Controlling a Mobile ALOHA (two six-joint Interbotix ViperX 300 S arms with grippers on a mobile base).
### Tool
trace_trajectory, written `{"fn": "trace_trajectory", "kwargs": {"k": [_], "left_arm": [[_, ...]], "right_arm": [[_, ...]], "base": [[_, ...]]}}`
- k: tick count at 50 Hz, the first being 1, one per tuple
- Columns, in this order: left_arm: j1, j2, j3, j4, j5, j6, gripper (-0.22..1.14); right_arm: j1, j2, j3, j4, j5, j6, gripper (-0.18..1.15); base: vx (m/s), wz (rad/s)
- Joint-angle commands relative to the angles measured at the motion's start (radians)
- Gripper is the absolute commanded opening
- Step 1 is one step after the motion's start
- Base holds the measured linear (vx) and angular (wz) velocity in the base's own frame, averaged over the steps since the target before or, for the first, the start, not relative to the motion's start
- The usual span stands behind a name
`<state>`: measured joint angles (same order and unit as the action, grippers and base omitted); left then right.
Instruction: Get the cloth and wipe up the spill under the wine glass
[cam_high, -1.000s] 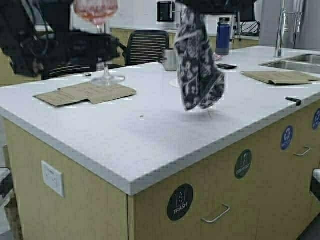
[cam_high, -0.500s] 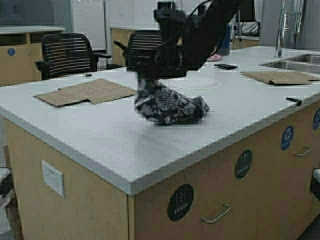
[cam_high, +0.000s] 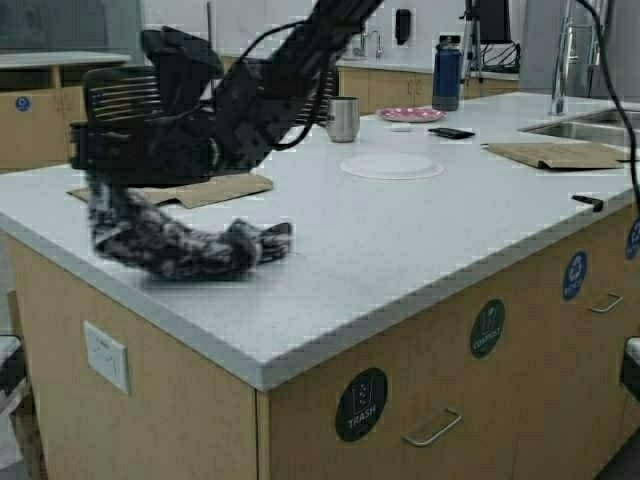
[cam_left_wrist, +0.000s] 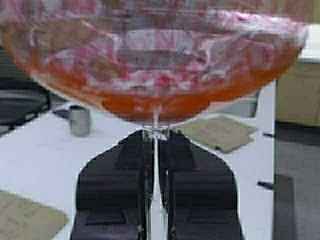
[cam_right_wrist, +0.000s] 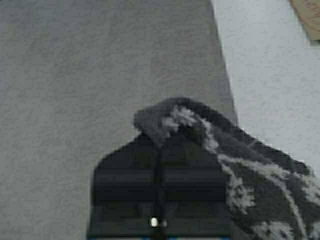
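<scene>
My right gripper (cam_high: 102, 188) reaches across to the left part of the white counter (cam_high: 420, 250). It is shut on the cloth (cam_high: 185, 248), dark with a pale floral pattern, which trails bunched on the countertop. In the right wrist view the shut fingers (cam_right_wrist: 125, 175) pinch a fold of the cloth (cam_right_wrist: 240, 175) just above the counter. My left gripper (cam_left_wrist: 156, 150) is shut on the thin stem of the wine glass (cam_left_wrist: 155, 75), held upright in the air; its bowl is smeared pinkish-red with orange-red liquid at the bottom. The glass and left arm are out of the high view.
A brown cardboard sheet (cam_high: 205, 188) lies just behind the cloth, another (cam_high: 560, 153) near the sink (cam_high: 590, 125). A steel mug (cam_high: 343, 118), a white round disc (cam_high: 391, 166), a phone (cam_high: 453, 132) and a blue bottle (cam_high: 446, 73) stand farther back. Chairs stand beyond the counter.
The cloth hung in the air over the counter's middle, dropped onto the surface, and has now been dragged left across it. The wine glass, seen top left a second ago, has left the high view.
</scene>
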<state>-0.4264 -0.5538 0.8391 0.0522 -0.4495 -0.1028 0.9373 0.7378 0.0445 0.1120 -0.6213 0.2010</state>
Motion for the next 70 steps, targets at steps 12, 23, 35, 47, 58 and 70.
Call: {"fn": "trace_trajectory", "kwargs": {"k": [12,23,35,47,58,70], "left_arm": [[0.006,0.172,-0.031,-0.002,-0.094,0.002,0.21],[0.006,0.387,-0.034,-0.002,-0.242,0.003,0.21],[0.008,0.655,-0.08,-0.002,-0.394,0.018,0.21],[0.006,0.923,-0.206,-0.005,-0.522,0.02,0.21],[0.011,1.074,-0.299,-0.002,-0.571,0.052,0.21],[0.04,1.212,-0.368,-0.008,-0.716,0.146,0.21]], "right_arm": [[-0.201,-0.19,0.236,0.018,-0.063,0.003,0.06],[-0.348,-0.167,0.341,0.02,-0.069,0.0,0.06],[-0.374,-0.147,0.393,0.017,-0.078,-0.006,0.06],[-0.374,-0.147,0.42,0.015,-0.095,-0.006,0.06],[-0.374,-0.152,0.462,0.015,-0.121,-0.006,0.06],[-0.374,-0.155,0.5,0.015,-0.156,-0.006,0.06]], "base": [[0.0,0.0],[0.0,0.0],[0.0,0.0],[0.0,0.0],[0.0,0.0],[0.0,0.0]]}}
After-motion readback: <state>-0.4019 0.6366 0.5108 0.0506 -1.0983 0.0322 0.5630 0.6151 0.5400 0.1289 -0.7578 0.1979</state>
